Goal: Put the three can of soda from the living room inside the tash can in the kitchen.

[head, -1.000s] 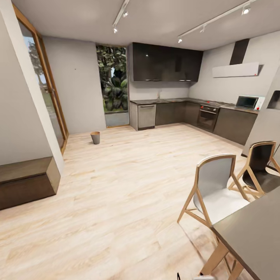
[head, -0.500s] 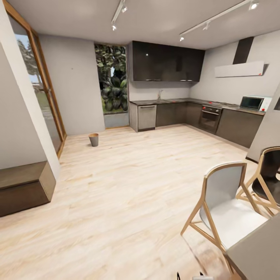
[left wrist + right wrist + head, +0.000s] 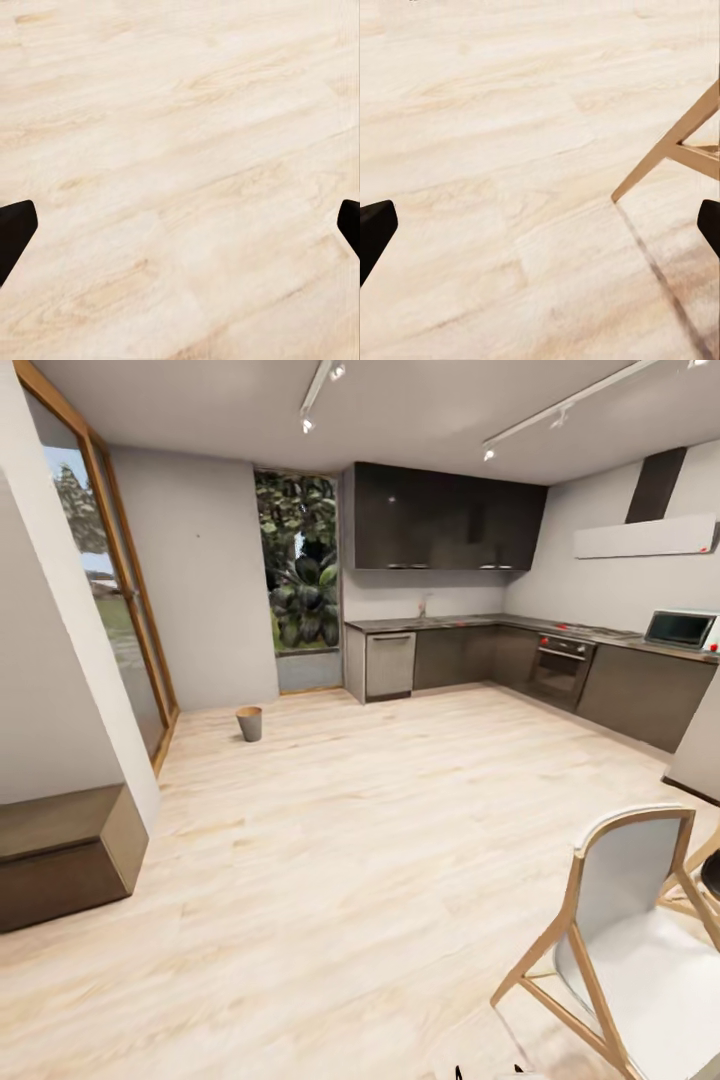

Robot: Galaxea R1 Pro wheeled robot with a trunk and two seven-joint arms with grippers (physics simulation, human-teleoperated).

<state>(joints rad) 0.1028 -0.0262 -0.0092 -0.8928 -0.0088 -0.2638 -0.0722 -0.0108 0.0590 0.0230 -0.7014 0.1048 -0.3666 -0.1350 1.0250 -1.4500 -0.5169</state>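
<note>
- And here's the kitchen from the head view: the tash can (image 3: 249, 724) stands upright on the pale plank floor (image 3: 350, 840), far across the room, near the back wall and just out from the wood-framed glass door (image 3: 120, 600) on the left.
- Open floor lies between the camera and that bin, nothing standing on the straight line to it.
- On the left, close in, a low dark bench (image 3: 65, 852) sits against the white wall, jutting a little onto the floor.
- On the right, close in, a white-seated wooden chair (image 3: 630, 935) stands at the picture's edge, well off to the side of the bin.
- Along the back and right walls run dark cabinets with a steel dishwasher (image 3: 390, 665), an oven (image 3: 558, 670) and a microwave (image 3: 680, 628) on the counter.
- Left gripper (image 3: 180, 232): black fingertips (image 3: 15, 232) at both edges of its wrist view, spread wide, nothing between them but bare planks.
- Right gripper (image 3: 540, 236): same story, fingers wide apart and empty over the floor, with a wooden chair leg (image 3: 667, 150) slanting in nearby.
</note>
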